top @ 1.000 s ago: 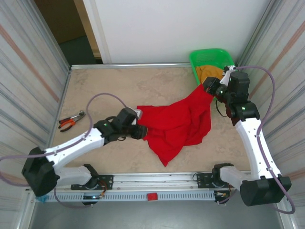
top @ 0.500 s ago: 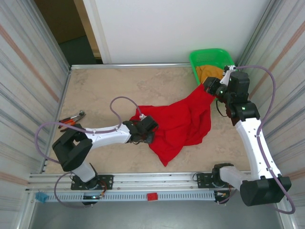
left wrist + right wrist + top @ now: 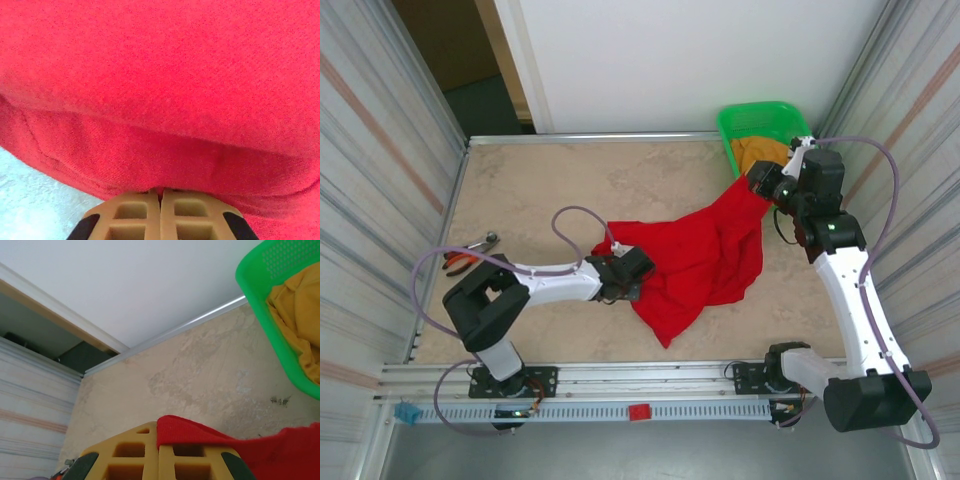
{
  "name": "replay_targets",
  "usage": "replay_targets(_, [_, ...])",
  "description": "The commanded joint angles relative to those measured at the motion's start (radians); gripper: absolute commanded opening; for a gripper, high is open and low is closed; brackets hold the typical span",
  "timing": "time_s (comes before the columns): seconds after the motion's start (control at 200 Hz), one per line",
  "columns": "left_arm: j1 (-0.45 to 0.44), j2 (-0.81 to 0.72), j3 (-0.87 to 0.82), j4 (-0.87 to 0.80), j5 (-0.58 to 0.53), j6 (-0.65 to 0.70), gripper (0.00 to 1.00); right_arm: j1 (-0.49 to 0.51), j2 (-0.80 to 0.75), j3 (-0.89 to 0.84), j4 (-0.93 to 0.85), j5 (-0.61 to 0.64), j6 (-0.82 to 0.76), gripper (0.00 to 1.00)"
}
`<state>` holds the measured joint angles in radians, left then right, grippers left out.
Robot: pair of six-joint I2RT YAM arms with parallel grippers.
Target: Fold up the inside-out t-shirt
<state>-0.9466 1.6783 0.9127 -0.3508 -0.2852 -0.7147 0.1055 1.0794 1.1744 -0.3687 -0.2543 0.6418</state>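
The inside-out t-shirt (image 3: 695,260) is spread in a crumpled heap on the middle-right part of the surface (image 3: 570,180), and one corner of it is drawn up toward the far right. That raised corner is held by the right pincer (image 3: 757,182), which is closed on it: in the right wrist view a strip of the red fabric is seen coming out from between the two yellow fingers (image 3: 125,457). The lifted cloth is stretched from this pincer down to the rest of the shirt, which lies flat with several folds and ends in a point toward the near edge. The left pincer (image 3: 638,284) is laid low on the surface at the left border of the shirt. In the left wrist view its fingers (image 3: 135,215) are pressed together, with the tips set against a folded red hem; whether any fabric is caught between them cannot be told. A green basket (image 3: 760,118) is placed in the far right corner, just behind the right pincer, and an orange-yellow cloth (image 3: 760,152) is kept inside it. A pair of pliers (image 3: 465,257) with orange handles is found near the left edge, well apart from the shirt.
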Motion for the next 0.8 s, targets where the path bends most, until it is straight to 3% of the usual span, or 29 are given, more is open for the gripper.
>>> replay_targets(0.0, [0.053, -0.116, 0.061, -0.093, -0.085, 0.11, 0.0, -0.017, -0.005, 0.081, 0.008, 0.004, -0.032, 0.0])
replay_targets(0.125, [0.202, -0.343, 0.217, -0.188, -0.016, 0.302, 0.0, -0.095, 0.024, 0.19, 0.004, -0.038, -0.02, 0.0])
replay_targets(0.185, [0.306, -0.422, 0.328, -0.21, 0.069, 0.369, 0.0, -0.138, 0.04, 0.263, 0.005, -0.062, -0.001, 0.0])
replay_targets(0.336, [0.525, -0.44, 0.679, -0.297, 0.264, 0.454, 0.0, -0.198, 0.088, 0.43, 0.006, -0.108, 0.049, 0.0])
replay_targets(0.506, [0.602, -0.385, 0.899, -0.346, 0.319, 0.486, 0.0, -0.219, 0.111, 0.519, 0.008, -0.135, 0.088, 0.0])
replay_targets(0.792, [0.703, -0.444, 0.889, -0.246, 0.307, 0.424, 0.0, -0.277, 0.075, 0.534, 0.014, -0.173, 0.114, 0.0])
